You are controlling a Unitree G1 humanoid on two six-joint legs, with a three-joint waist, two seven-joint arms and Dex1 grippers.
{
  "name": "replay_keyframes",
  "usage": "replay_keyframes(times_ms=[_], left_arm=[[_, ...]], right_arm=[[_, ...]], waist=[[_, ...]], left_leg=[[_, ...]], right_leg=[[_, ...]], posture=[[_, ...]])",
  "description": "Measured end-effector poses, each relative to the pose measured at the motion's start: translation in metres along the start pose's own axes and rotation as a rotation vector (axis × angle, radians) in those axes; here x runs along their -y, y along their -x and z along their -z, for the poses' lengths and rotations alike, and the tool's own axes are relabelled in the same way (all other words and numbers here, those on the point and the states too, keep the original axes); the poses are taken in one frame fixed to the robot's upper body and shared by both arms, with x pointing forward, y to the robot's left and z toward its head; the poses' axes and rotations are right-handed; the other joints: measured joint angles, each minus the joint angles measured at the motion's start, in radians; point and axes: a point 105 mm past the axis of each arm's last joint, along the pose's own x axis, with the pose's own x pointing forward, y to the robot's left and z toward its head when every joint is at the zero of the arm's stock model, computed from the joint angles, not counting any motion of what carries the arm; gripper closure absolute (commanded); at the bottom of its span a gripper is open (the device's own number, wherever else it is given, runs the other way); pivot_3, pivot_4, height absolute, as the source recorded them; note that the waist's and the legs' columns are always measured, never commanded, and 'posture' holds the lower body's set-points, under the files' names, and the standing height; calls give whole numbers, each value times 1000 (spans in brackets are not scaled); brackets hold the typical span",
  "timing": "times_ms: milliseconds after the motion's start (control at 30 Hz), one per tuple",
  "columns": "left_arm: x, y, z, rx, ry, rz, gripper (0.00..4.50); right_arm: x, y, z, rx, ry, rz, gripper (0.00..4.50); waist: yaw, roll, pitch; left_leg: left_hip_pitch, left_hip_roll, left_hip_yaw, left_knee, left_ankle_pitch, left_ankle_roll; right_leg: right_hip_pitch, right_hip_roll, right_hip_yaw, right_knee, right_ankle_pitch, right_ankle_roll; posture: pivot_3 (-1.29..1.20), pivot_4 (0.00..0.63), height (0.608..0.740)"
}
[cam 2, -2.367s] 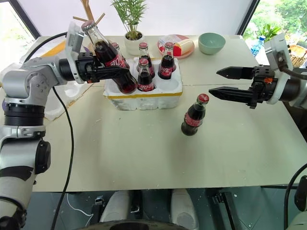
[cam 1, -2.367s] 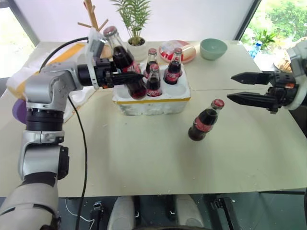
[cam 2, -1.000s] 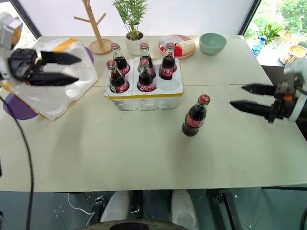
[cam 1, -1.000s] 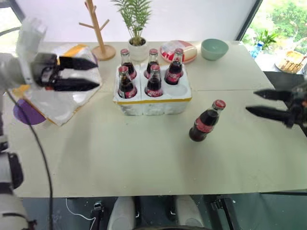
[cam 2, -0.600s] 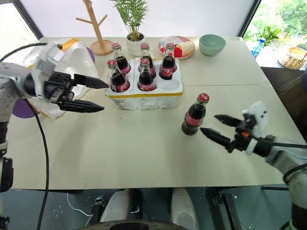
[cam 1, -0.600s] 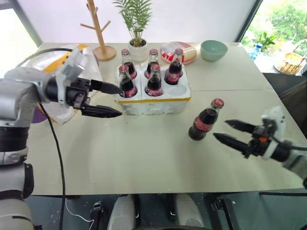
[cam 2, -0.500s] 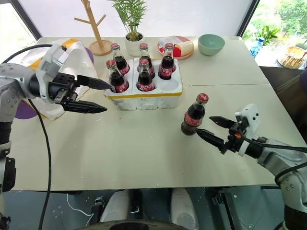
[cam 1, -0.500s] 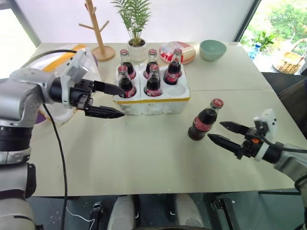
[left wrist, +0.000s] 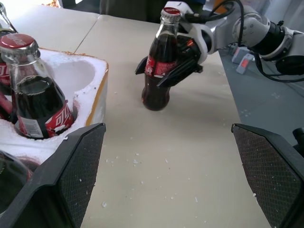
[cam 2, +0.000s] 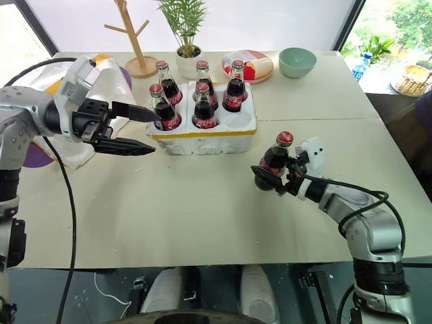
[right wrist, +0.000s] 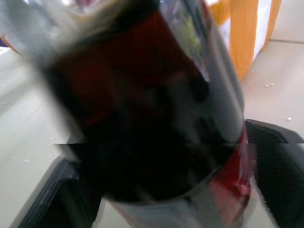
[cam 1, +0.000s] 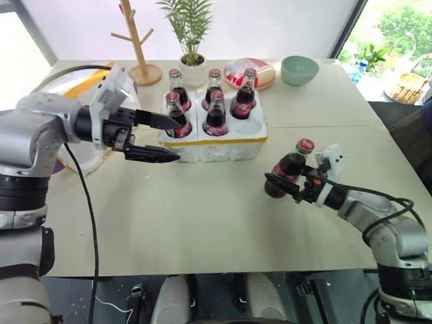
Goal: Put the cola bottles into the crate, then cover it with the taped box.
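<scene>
Left eye view gives us the low white foam crate with the yellow tape band [cam 1: 214, 140] as landmark. We see five small dark cola bottles with red caps [cam 1: 217, 112] standing in its wells, one front-right well unfilled. Right and nearer of the crate, well apart, the sixth cola bottle [cam 1: 289, 167] stands on the beige table [cam 1: 202, 216]. Our right gripper [cam 1: 283, 185] has its two black fingers open around that bottle's lower body, not yet pinching it. Our left gripper [cam 1: 165, 138] sits just left of the crate's front-left corner, fingers spread wide, holding nothing. Farther left of the crate lies the large white foam box with yellow tape [cam 2: 108, 84], partly behind the left arm.
</scene>
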Motion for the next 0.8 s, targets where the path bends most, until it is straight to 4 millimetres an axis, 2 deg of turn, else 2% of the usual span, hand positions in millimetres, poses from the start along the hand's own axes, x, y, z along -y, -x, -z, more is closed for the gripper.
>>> replay_keyframes(times_ms=[67, 167, 233, 333, 433, 500, 567, 633, 733, 800], left_arm=[[2, -1, -1, -1, -4, -2, 0], [3, 2, 0, 2, 11, -16, 0], [3, 5, 3, 5, 31, -32, 0], [3, 6, 4, 6, 29, -46, 0], [3, 5, 4, 12, 23, -60, 0], [2, 5, 4, 16, 24, -74, 0], [0, 7, 6, 22, 29, -94, 0], [0, 9, 7, 28, 32, -112, 0], [3, 10, 8, 28, 24, -124, 0], [4, 10, 9, 26, 26, -130, 0]], right_arm=[[-1, 1, -1, -5, -5, -17, 1587], [-16, 5, -9, -25, -11, -135, 1587], [-29, 7, -36, -4, 44, -229, 1587], [-39, -2, -94, 108, 168, -291, 1587], [-36, -20, -150, 215, 255, -274, 1587], [-30, -39, -167, 251, 272, -241, 1587], [-21, -64, -166, 234, 242, -204, 1587], [-14, -88, -152, 190, 191, -183, 1587], [-7, -113, -127, 115, 166, -160, 1587], [-8, -121, -116, 84, 176, -165, 1587]], waist=[[1, 0, 0], [1, 1, 1], [-6, 2, 1], [-22, 2, 2], [-27, 2, 2], [-26, 2, 2], [-25, 2, 2], [-23, 2, 2], [-23, 2, 2], [-21, 2, 2]], left_leg=[[0, 0, 0, 0, 0, 0], [-1, 0, 0, -1, 0, 0], [-1, 0, 1, -1, 0, 0], [0, 0, 1, 0, 0, 0], [0, 1, 1, -1, 0, 0], [0, 1, 1, -2, 0, 0], [-2, 1, 1, -2, 1, -2], [-3, 1, 2, -2, 3, -5], [-9, 0, 2, -2, 2, -4], [-18, 0, 2, 0, 3, -4]], right_leg=[[0, 0, 0, 0, 0, 0], [-1, 0, 0, 0, 0, 0], [-2, 0, 0, 0, 0, 0], [-2, 0, 0, 0, 0, 0], [-2, 0, 1, 1, 0, 0], [-2, 1, 1, 1, 0, 0], [-3, 1, 0, 1, 0, 0], [-5, 1, 1, 1, 0, 0], [-9, -1, 0, 1, 0, 0], [-18, -2, 0, 2, 1, 1]], posture=[[0, 150, 740], [0, 150, 740], [0, 150, 740], [0, 150, 740], [0, 150, 740], [0, 150, 740], [0, 150, 740], [0, 150, 740], [0, 150, 740], [0, 150, 740]])
